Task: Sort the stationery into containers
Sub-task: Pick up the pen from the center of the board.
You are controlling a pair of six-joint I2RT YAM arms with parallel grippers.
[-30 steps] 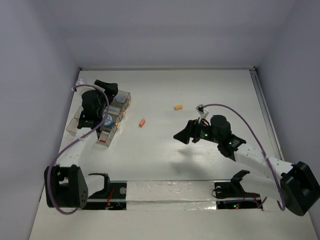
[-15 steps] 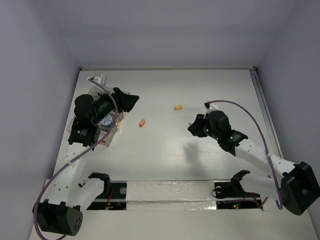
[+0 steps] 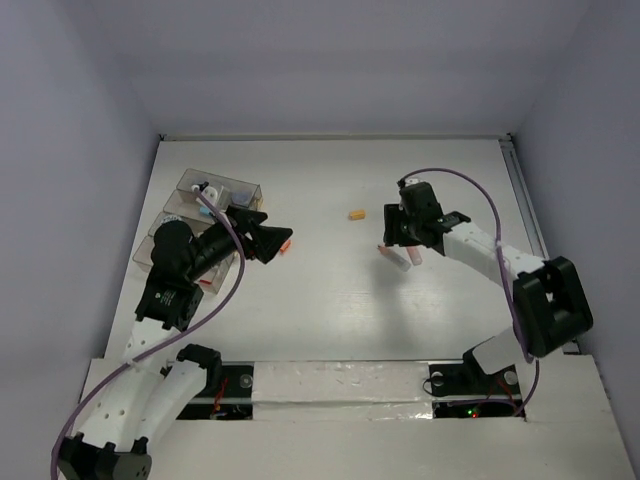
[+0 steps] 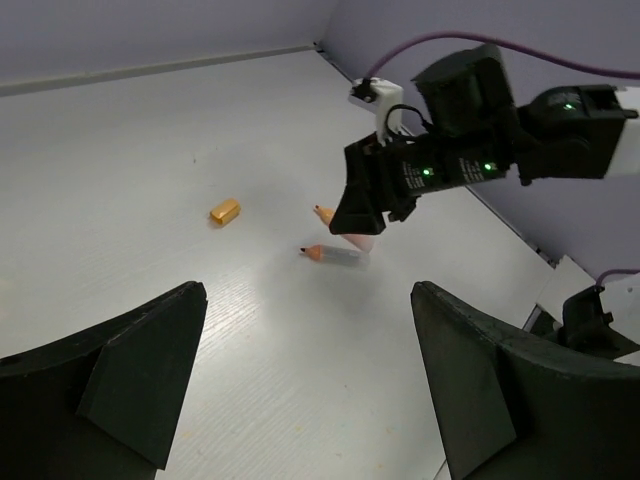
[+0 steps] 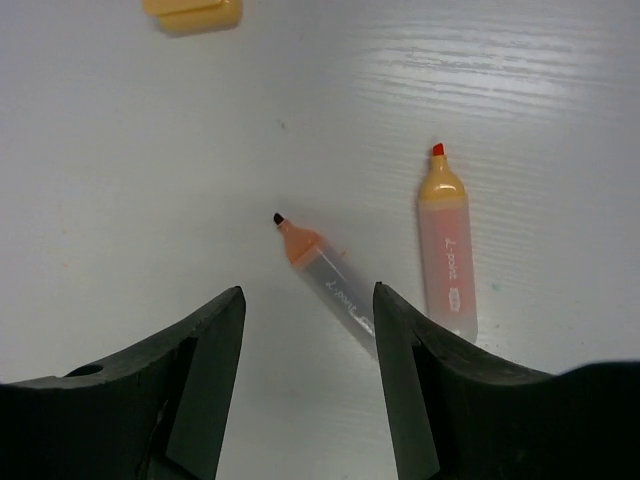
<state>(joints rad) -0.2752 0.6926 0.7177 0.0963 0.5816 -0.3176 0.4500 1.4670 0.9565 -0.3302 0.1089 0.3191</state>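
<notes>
Here the right pincer hangs spread over two uncapped markers, print legible; left pincer spread too.

My right gripper hangs wide open over the white table. The clear-bodied dark-tipped marker lies slantwise in the gap between my fingers, and the pinkish red-tipped marker just beside it crowds one finger. The small yellow cap sits well apart. The cap and markers lie ahead of my spread left gripper, but the black right arm looms over both markers.
</notes>
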